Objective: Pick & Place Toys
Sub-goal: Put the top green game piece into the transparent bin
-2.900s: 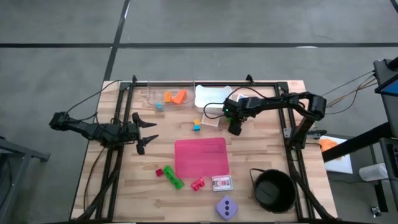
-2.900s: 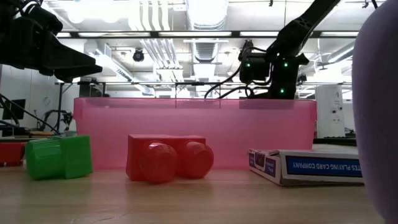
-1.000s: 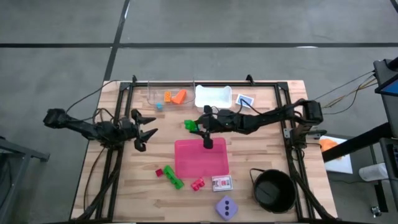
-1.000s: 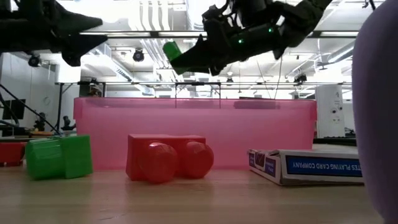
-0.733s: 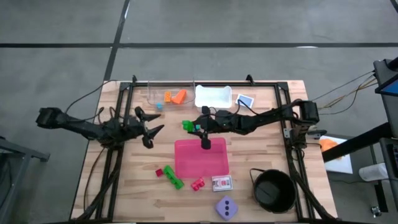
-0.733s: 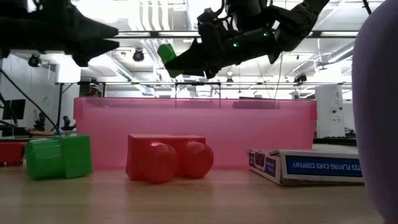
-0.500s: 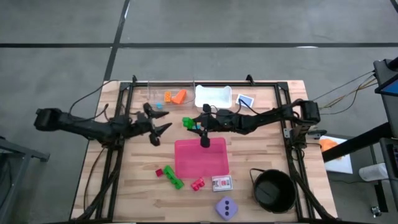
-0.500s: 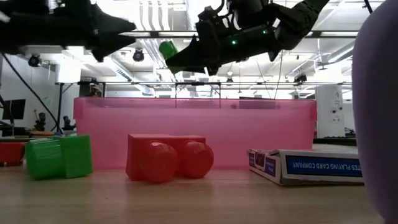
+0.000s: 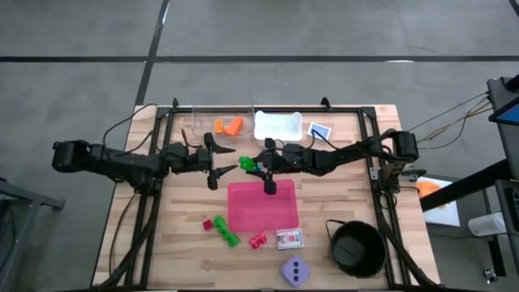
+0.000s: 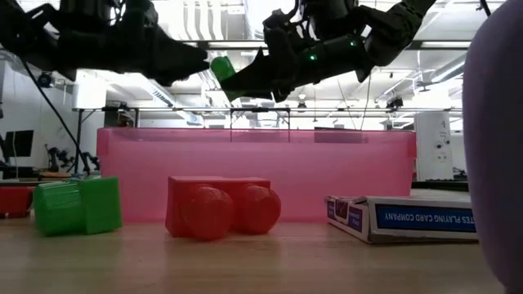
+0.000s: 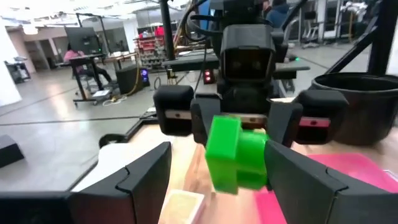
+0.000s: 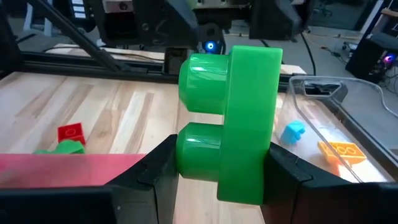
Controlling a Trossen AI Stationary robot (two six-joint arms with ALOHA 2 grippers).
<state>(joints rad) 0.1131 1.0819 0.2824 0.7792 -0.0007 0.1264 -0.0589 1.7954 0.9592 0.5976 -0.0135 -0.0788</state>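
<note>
Right gripper (image 9: pixel 253 165) fingers clamp the green brick (image 9: pixel 247 164); left gripper (image 9: pixel 226 168) fingers gape beside it.

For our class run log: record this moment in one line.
right gripper: holds green brick aloft | left gripper: open, facing brick | pink bin: below

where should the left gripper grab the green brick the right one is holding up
Take the green brick by its free studded end, which sticks out past the right gripper toward the open left gripper. Come straight across, one finger on each flat side.
</note>
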